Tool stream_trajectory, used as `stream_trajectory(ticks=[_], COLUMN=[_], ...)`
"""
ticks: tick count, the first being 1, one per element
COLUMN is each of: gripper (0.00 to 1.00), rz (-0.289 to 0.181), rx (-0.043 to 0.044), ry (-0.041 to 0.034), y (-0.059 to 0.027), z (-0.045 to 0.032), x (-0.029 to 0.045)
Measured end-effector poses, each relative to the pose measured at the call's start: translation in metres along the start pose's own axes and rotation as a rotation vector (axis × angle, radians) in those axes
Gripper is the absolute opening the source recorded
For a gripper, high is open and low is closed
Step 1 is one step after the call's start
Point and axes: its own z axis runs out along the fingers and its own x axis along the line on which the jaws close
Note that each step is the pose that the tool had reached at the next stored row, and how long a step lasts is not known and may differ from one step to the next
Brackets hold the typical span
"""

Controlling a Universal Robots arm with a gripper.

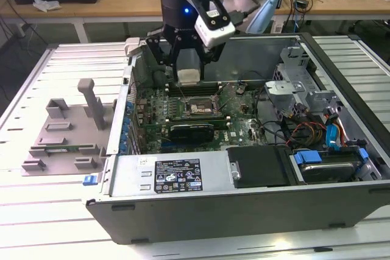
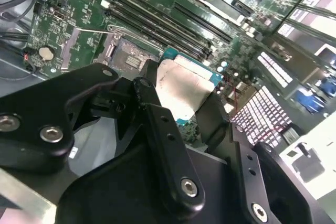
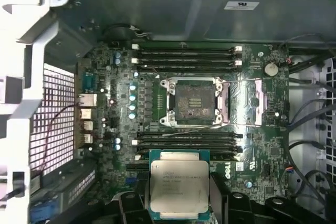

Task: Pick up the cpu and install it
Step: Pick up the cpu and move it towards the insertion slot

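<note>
My gripper (image 1: 187,72) hangs over the open computer case, shut on the cpu (image 1: 187,77). The cpu is a flat square chip with a silver-grey metal top on a green edge, gripped by two opposite sides in both wrist views (image 3: 179,184) (image 2: 181,90). One black finger (image 2: 152,100) presses one side of the chip. The open cpu socket (image 3: 191,100) lies on the green motherboard (image 3: 262,145), with its retention frame and thin wire lever raised. The chip is held above the board, beside the socket and apart from it. The socket (image 1: 199,108) sits below and just to the exterior view's right of the gripper.
Black memory slots (image 3: 184,56) flank the socket on two sides. A black card with a heatsink (image 1: 192,131) lies in front of the socket. Case walls (image 1: 201,205) ring the board, and drive cages with cables (image 1: 317,120) fill the exterior view's right. A grey plastic tray (image 1: 67,129) stands outside at the left.
</note>
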Motion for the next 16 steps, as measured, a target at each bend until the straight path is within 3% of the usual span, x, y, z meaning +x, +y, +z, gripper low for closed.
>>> stream_trajectory(ticks=[2, 7, 10, 16], gripper=[0.54, 0.54, 0.54, 0.54], rz=[0.0, -0.001, -0.001, -0.001], rx=[0.0001, 0.0001, 0.0, -0.0002], ry=[0.0008, 0.0032, 0.0117, 0.0164], y=[0.0026, 0.011, 0.0205, 0.0335], z=[0.0078, 0.0188, 0.0278, 0.034], x=[-0.0041, -0.0084, -0.0141, -0.0237])
